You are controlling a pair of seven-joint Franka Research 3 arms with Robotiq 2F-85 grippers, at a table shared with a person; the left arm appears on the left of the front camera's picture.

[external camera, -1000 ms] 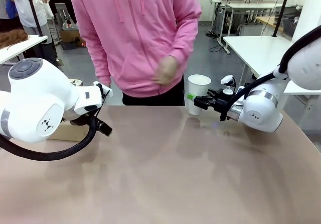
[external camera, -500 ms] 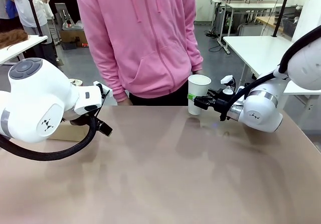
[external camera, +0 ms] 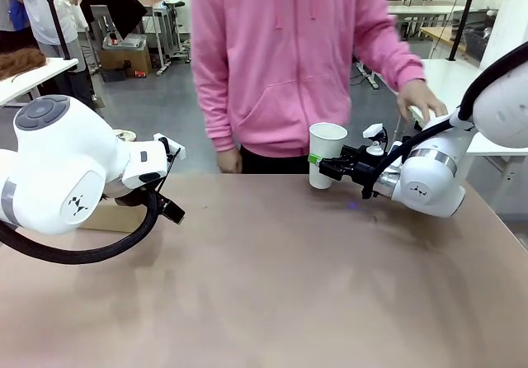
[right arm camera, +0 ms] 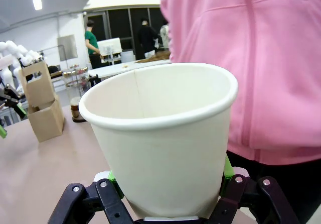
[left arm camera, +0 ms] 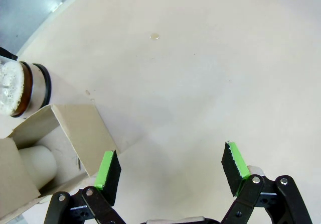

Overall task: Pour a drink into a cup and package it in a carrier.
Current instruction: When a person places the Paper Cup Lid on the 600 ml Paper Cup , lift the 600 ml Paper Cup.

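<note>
White paper cup [external camera: 327, 153], lidless and upright, sits right of centre in the front view at the table's far edge. It is clamped low on its sides between the green pads of the right gripper [external camera: 323, 167], whose arm reaches in from the right. The right wrist view puts the cup [right arm camera: 160, 133] in the foreground, its open mouth showing a plain white inner wall, with the right gripper [right arm camera: 169, 176] closed against its lower body. Directly behind it stands a person in a pink hoodie [external camera: 289, 54]. One of the person's hands [external camera: 421, 100] is stretched toward the upper right above the robot's arm, and the other [external camera: 229, 160] hangs by the table edge.

The brown cardboard carrier [right arm camera: 42, 103] stands well apart at the left of the right wrist view, handle panel raised, with a dark-rimmed glass jug [right arm camera: 77, 109] just beside it. In the front view the left arm hides most of the carrier [external camera: 107, 215].

Seen from the left wrist, the left gripper [left arm camera: 171, 169] is spread wide over the bare tan table [left arm camera: 200, 83], gripping nothing. One green pad [left arm camera: 108, 171] is just beside a corner of the carrier [left arm camera: 75, 128]. A pale cylinder [left arm camera: 35, 161], too hidden to identify, sits in one of the carrier's compartments. The black-rimmed jug [left arm camera: 20, 88] stands at the left edge, against the carrier's far side.
</note>
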